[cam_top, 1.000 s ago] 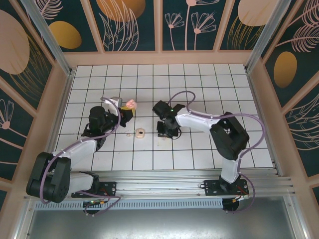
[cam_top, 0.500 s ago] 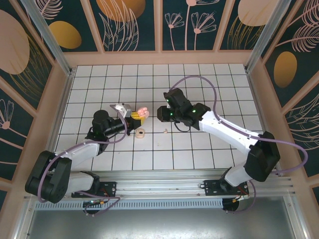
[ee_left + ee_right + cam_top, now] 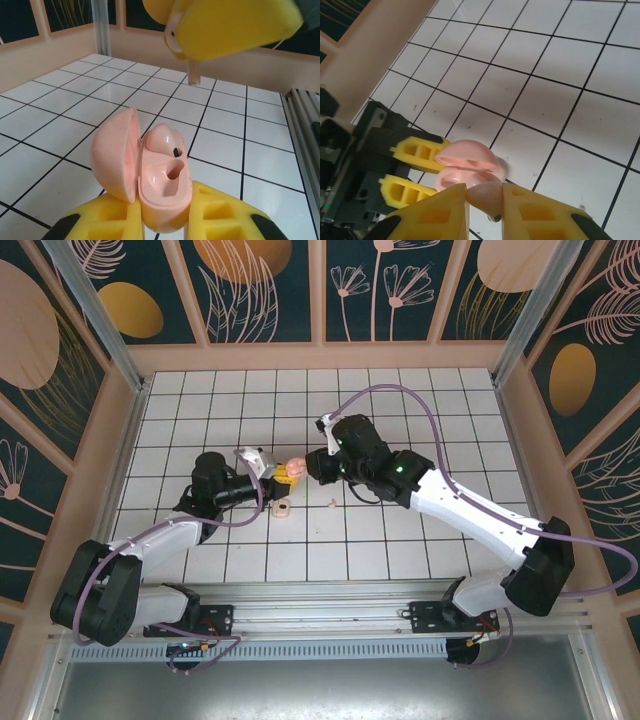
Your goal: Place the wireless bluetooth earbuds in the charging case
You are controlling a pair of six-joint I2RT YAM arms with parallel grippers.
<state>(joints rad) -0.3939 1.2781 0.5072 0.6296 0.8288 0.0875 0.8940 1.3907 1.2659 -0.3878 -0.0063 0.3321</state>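
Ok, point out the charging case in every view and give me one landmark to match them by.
Top external: charging case just left of centre, at the left arm's tip.
Left wrist: bottom centre, open, lid swung left.
Right wrist: lower centre, just above the earbud the right gripper holds.
Shared landmark: the yellow fingers of the left gripper clamping the case.

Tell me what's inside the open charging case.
In the charging case, the near socket is an empty hollow, bottom hidden; the far one holds a rounded pink lump with a dark spot, bud or moulding unclear.
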